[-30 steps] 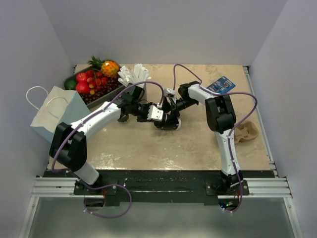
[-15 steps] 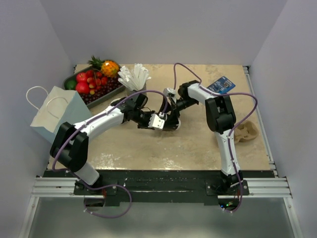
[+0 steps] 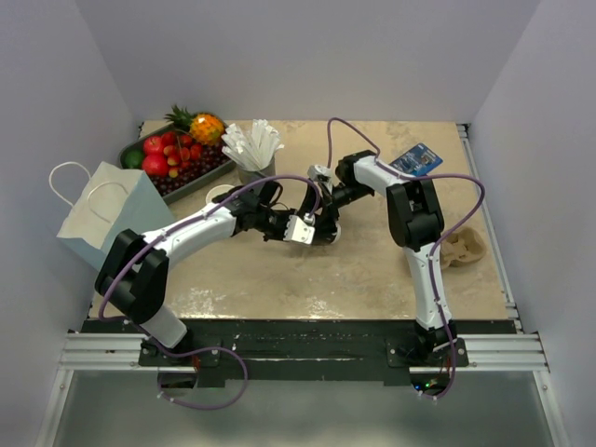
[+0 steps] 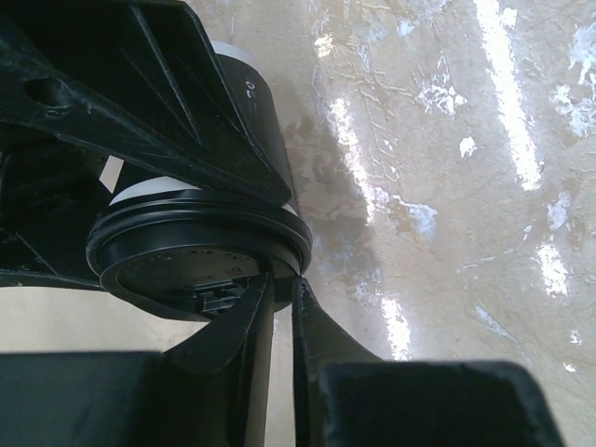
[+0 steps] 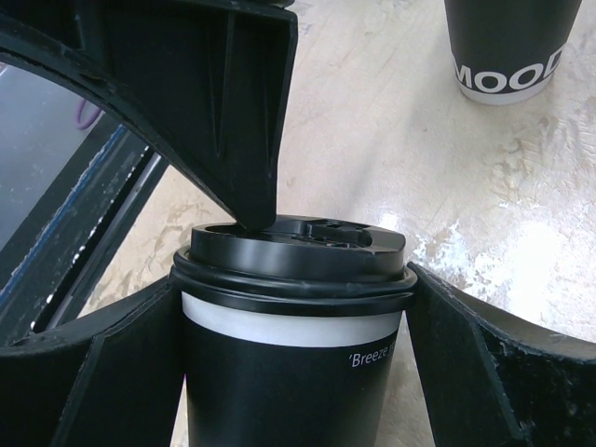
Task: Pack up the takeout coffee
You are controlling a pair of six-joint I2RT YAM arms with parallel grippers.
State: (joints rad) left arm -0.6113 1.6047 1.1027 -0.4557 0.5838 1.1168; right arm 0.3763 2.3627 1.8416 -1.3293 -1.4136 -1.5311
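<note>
The takeout coffee (image 5: pixel 289 382) is a dark cup with a white band and a black lid (image 5: pixel 307 256). It is held tilted above the table (image 3: pixel 372 270) near the middle. My right gripper (image 5: pixel 293 307) holds it, one finger against each side under the lid's rim. My left gripper (image 4: pixel 282 284) comes down from the left with its jaws almost together. One fingertip lies on the lid top and the other sits just outside the rim, so the jaws pinch the lid's edge. In the top view both grippers meet at the cup (image 3: pixel 323 233).
A lidless dark cup (image 5: pixel 507 47) stands behind, left of centre in the top view. A grey cup of white sticks (image 3: pixel 251 149), a fruit tray (image 3: pixel 172 160) and a white paper bag (image 3: pixel 102 209) are at the left. A blue card (image 3: pixel 416 160) and a brown holder (image 3: pixel 463 248) lie right.
My left gripper has come down onto the cup's lid and narrowed its jaws. The right gripper and the cup have stayed put.
</note>
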